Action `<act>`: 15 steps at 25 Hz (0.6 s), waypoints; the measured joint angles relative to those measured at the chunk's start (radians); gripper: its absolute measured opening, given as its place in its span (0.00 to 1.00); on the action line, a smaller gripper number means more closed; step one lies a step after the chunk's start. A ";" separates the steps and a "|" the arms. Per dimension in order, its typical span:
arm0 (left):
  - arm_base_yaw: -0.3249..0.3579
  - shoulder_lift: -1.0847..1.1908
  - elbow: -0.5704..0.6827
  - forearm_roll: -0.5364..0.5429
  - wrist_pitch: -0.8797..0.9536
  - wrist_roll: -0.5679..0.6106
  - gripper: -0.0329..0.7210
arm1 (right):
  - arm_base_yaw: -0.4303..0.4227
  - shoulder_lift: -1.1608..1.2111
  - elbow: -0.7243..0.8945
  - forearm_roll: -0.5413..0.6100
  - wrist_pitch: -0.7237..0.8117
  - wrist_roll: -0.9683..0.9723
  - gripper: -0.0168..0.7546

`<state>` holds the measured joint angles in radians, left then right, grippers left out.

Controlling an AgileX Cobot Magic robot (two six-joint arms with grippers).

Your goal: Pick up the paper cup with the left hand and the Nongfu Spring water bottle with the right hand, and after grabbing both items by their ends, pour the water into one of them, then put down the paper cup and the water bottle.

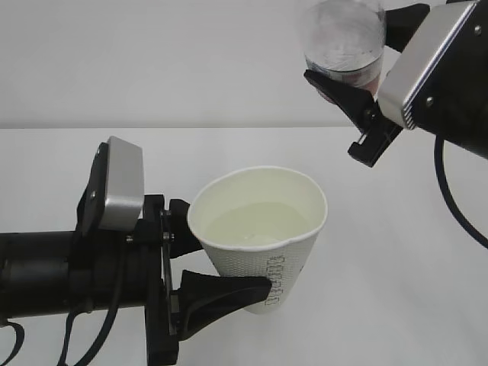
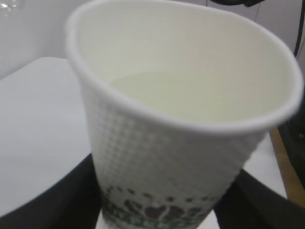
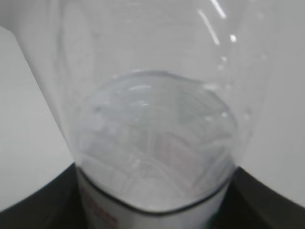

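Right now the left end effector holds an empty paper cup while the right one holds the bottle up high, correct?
Not quite: the paper cup is not empty. The exterior view and the left wrist view show water inside. The left end effector does hold it, and the right end effector holds the bottle high.

White table (image 1: 396,305); pale wall (image 1: 152,61) behind.

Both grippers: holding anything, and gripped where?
Left hand holds the paper cup by its lower body, near the base. Right hand holds the Nongfu Spring water bottle around its lower body, near the bottom end.
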<state>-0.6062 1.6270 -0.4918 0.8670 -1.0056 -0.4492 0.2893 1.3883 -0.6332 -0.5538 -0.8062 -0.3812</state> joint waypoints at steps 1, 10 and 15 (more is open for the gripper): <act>0.000 0.000 0.000 0.000 0.000 0.000 0.69 | 0.000 0.000 0.000 0.000 0.007 0.020 0.65; 0.000 0.000 0.000 0.000 0.000 0.000 0.69 | 0.000 0.000 0.000 0.000 0.034 0.109 0.65; 0.000 0.000 0.000 0.000 0.000 0.000 0.69 | 0.000 0.000 0.000 0.000 0.036 0.176 0.65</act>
<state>-0.6062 1.6270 -0.4918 0.8670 -1.0056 -0.4492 0.2893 1.3883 -0.6332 -0.5538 -0.7703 -0.2051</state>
